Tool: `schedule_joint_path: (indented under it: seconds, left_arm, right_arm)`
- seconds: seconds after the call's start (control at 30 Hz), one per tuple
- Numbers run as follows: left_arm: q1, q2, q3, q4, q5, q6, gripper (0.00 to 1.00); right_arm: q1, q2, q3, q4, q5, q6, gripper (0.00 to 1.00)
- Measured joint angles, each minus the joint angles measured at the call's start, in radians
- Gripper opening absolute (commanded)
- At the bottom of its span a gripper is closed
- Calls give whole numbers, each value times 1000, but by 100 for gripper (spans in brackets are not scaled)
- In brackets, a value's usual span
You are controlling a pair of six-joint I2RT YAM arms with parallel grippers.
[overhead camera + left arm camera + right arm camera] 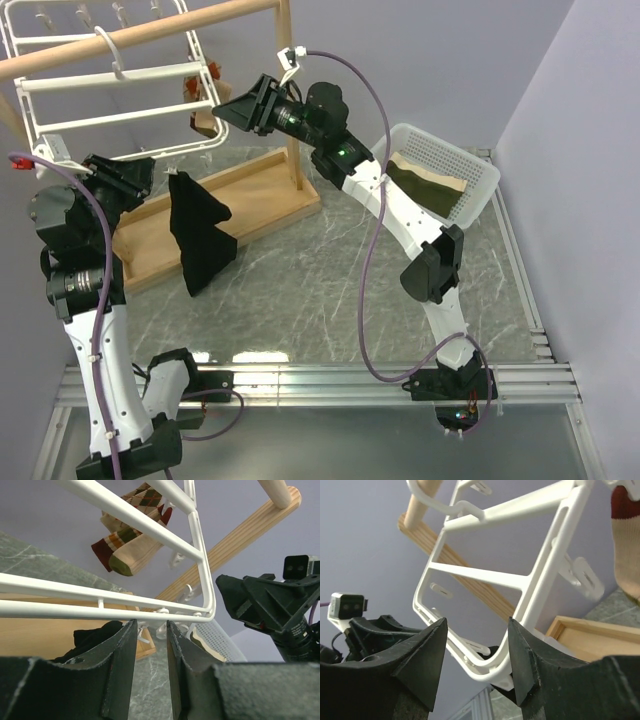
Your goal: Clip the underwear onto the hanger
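Arms raised to hanger [160, 72]; right pincer [477, 625] gapes, left pincer [151, 625] narrowly apart, perhaps around a clip [162, 614]

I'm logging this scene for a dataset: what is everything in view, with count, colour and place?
white plastic rectangular hanger: one, white, hooked on the pole, back left
soft black fabric underwear: one, black, dangling from the hanger's lower edge
small argyle-patterned garment: count unclear, brown, red and tan, hanging from the hanger
wooden pole stand: one, light wood, back left
white mesh basket: one, white, back right
folded olive-and-tan cloth: one, inside the basket
grey marbled table: one, under everything
left tool: one, black, open, below the hanger's lower edge
right tool: one, black, open, by the hanger's right edge
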Motion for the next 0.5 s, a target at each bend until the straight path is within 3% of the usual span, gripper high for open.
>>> schedule_joint_path:
  seconds: [0.5]
  left_arm:
    - [1, -26, 0, 3, 3, -2, 36]
  right_arm:
    - [0, 2, -17, -31, 108, -3, 61]
